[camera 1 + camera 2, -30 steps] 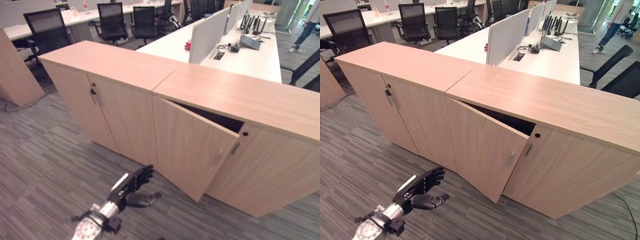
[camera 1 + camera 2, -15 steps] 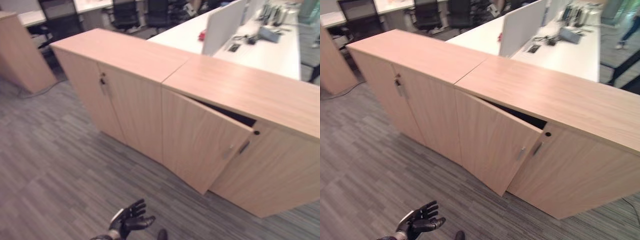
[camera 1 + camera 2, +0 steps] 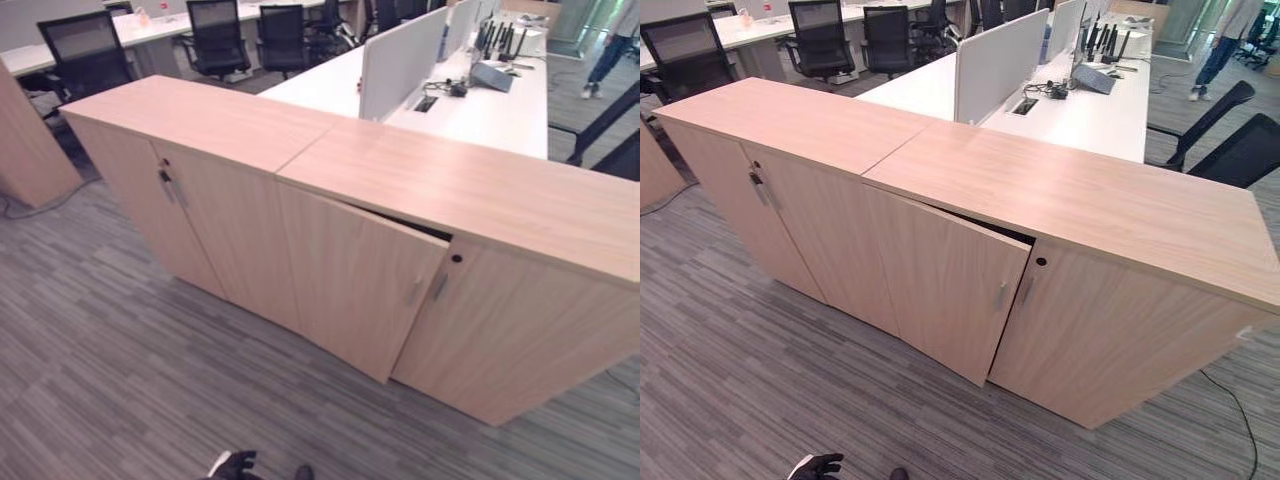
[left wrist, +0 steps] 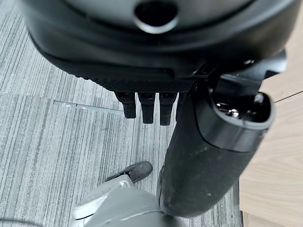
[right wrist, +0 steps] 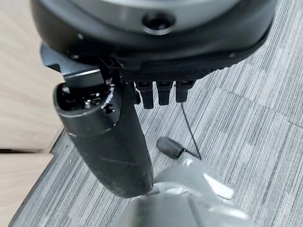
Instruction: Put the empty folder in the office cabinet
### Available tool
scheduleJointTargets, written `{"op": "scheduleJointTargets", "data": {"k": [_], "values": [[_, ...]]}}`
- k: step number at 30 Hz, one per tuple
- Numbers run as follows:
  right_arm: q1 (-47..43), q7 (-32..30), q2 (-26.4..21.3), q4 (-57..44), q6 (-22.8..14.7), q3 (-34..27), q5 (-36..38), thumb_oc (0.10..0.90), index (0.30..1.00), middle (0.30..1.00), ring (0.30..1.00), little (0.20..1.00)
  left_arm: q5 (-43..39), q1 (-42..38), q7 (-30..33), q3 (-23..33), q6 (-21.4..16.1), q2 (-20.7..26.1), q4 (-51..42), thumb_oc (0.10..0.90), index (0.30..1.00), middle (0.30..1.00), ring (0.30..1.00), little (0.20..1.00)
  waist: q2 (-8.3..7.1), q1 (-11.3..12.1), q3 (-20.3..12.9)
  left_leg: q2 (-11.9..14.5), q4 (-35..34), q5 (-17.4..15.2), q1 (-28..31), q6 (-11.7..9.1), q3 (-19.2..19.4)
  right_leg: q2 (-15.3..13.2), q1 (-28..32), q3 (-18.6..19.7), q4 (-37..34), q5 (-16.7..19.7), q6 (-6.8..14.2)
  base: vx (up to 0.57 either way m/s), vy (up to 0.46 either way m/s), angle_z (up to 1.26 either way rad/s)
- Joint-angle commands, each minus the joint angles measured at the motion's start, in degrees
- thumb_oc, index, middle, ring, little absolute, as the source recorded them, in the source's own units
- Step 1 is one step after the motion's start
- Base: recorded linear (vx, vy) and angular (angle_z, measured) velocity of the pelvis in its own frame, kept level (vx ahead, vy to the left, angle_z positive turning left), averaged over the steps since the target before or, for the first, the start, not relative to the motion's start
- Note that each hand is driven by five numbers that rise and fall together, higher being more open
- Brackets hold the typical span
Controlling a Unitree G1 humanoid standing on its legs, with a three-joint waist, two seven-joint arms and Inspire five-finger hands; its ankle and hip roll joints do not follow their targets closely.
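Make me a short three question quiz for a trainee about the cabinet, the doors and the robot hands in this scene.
1. True or false: every door on the office cabinet is fully shut.
2. Multiple choice: what does the left robot hand hold? A) a folder B) a door handle C) nothing
3. Short answer: what stands behind the cabinet, past its top?

Key
1. False. The door just right of centre stands slightly ajar, with a dark gap along its upper edge.
2. C. Its fingers hang straight over the grey carpet; the right robot hand also hangs empty.
3. A long white desk with a divider panel, and black office chairs further back.
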Motion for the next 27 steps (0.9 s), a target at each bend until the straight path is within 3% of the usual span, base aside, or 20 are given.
{"op": "scheduleJointTargets", "data": {"k": [1, 3, 6, 8, 9, 11, 13, 14, 15, 19, 21, 27], "values": [[-2.05, -0.43, -2.51, 0.3, -2.06, 0.65, 3.45, 0.8, 0.9, 0.9, 0.9, 0.9, -0.85, -0.79, 4.29, 1.99, 0.09, 0.8, 4.95, 0.8, 0.9, 0.9, 0.9, 0.9, 1.3, 2.05, 3.0, 0.19, -0.36, -10.16, 7.62, -0.68, 2.51, 3.03, -2.57, 2.08, 0.39, -2.55, -2.61, 0.05, -0.256, -0.29], [-2.41, -1.09, -1.95, 0.13, -2.97, 0.48, 6.04, 0.8, 0.9, 0.9, 0.9, 0.9, -4.45, -0.84, 6.64, 4.37, -1.05, -0.5, 4.23, 0.8, 0.9, 0.9, 0.9, 0.9, 0.09, 1.95, 3.69, 3.06, 2.98, -10.79, 8.07, -1.96, 3.78, 5.57, -1.75, 4.16, 0.39, -4.02, -4.38, 0.07, -0.352, -0.24], [-2.1, -1.31, -1.48, 0.41, -3.2, 0.83, 6.76, 0.8, 0.9, 0.9, 0.9, 0.9, -6.47, -1.27, 6.75, 3.98, -1.55, -1.17, 2.67, 0.8, 0.9, 0.9, 0.9, 0.9, -0.65, 1.54, 4.37, 4.49, 7.01, -11.47, 7.19, -2.47, 4.46, 6.67, -1.32, 4.89, 0.45, -4.54, -5.35, 0.03, -0.254, -0.28], [-2.12, -1.16, -1.3, 0.47, -3.01, 1.45, 7.13, 0.8, 0.9, 0.9, 0.9, 0.9, -10.39, -2.22, 5.09, 3.82, -1.77, -1.54, 1.7, 0.8, 0.9, 0.9, 0.9, 0.9, -1.37, 1.08, 5.16, 5.71, 12.64, -12.1, 5.95, -2.54, 4.84, 7.71, -1.01, 6.12, 1.14, -5.19, -6.3, 0.01, -0.269, -0.21], [-2.29, -0.79, -1.29, 0.1, -2.88, 2.34, 6.97, 0.8, 0.9, 0.9, 0.9, 0.9, -13.12, -3.15, 3.47, 3.6, -1.51, -1.83, 1.37, 0.8, 0.9, 0.9, 0.9, 0.9, -1.82, 0.89, 6.02, 6.74, 18.73, -11.24, 4.44, -2.06, 4.87, 8.89, -0.46, 7.65, 1.35, -5.58, -7.24, 0.0, -0.26, -0.34], [-2.47, -0.63, -1.35, 0.01, -2.76, 2.69, 6.75, 0.8, 0.9, 0.9, 0.9, 0.9, -13.69, -3.56, 3.21, 3.48, -1.53, -1.88, 1.27, 0.8, 0.9, 0.9, 0.9, 0.9, -1.9, 0.94, 6.23, 7.08, 21.2, -10.53, 3.47, -1.8, 4.42, 9.3, -0.43, 8.2, 1.27, -5.66, -7.45, -0.03, -0.128, -0.6], [-2.75, -0.62, -2.28, -0.23, -2.48, 3.3, 5.67, 0.8, 0.9, 0.9, 0.9, 0.9, -19.6, -4.74, 0.4, 2.15, -2.01, -2.81, -0.89, 0.8, 0.9, 0.9, 0.9, 0.9, -2.25, 1.55, 6.82, 3.74, 22.67, -10.17, -1.64, -0.23, -0.88, 9.37, -1.36, 9.76, 1.53, -5.77, -7.46, -0.09, -0.078, -0.54], [-2.75, -0.62, -2.28, -0.23, -2.48, 3.31, 5.67, 0.8, 0.9, 0.9, 0.9, 0.9, -19.6, -4.74, 0.4, 2.16, -2.01, -2.81, -0.89, 0.8, 0.9, 0.9, 0.9, 0.9, -2.26, 1.51, 6.78, 3.72, 22.66, -10.15, -1.69, -0.23, -0.91, 9.36, -1.4, 9.73, 1.54, -5.78, -7.46, -0.03, -0.049, -0.36], [-2.89, -0.56, -2.68, 0.03, -2.25, 3.27, 4.92, 0.8, 0.9, 0.9, 0.9, 0.9, -22.0, -4.69, -1.96, 0.87, -2.23, -3.33, -3.37, 0.8, 0.9, 0.9, 0.9, 0.9, -2.33, 2.14, 7.28, -0.32, 20.46, -12.44, -3.5, 0.49, -4.64, 9.26, -1.63, 11.5, 2.32, -5.69, -7.07, 0.01, -0.002, -0.35], [-3.76, -0.61, -2.42, -0.3, -2.42, 4.08, 4.21, 0.8, 0.9, 0.9, 0.9, 0.9, -19.8, -5.44, -1.92, -2.17, -2.92, -3.34, -6.06, 0.8, 0.9, 0.9, 0.9, 0.9, -1.66, 2.12, 7.35, -4.54, 16.26, -11.79, -2.98, 0.6, -9.03, 10.25, -2.33, 14.8, 2.56, -4.98, -6.58, 0.02, 0.014, -0.63], [-3.81, -0.65, -2.39, -0.52, -2.42, 4.23, 4.18, 0.8, 0.9, 0.9, 0.9, 0.9, -19.46, -5.51, -2.0, -2.88, -2.97, -3.47, -6.22, 0.8, 0.9, 0.9, 0.9, 0.9, -1.57, 2.02, 7.44, -5.0, 16.7, -11.53, -3.59, 0.53, -9.24, 10.29, -2.34, 15.18, 2.48, -4.82, -6.51, 0.02, 0.031, -0.62], [-3.4, -0.67, -1.98, -1.18, -2.88, 3.53, 5.17, 0.8, 0.9, 0.9, 0.9, 0.9, -17.42, -4.36, -2.83, -2.41, -2.43, -4.47, -1.34, 0.8, 0.9, 0.9, 0.9, 0.9, 0.15, 0.77, 5.52, -4.35, 6.46, -9.65, 1.9, 1.67, -7.11, 10.61, -2.44, 16.67, 0.39, -3.38, -5.59, 0.04, 0.062, -0.34]]}}
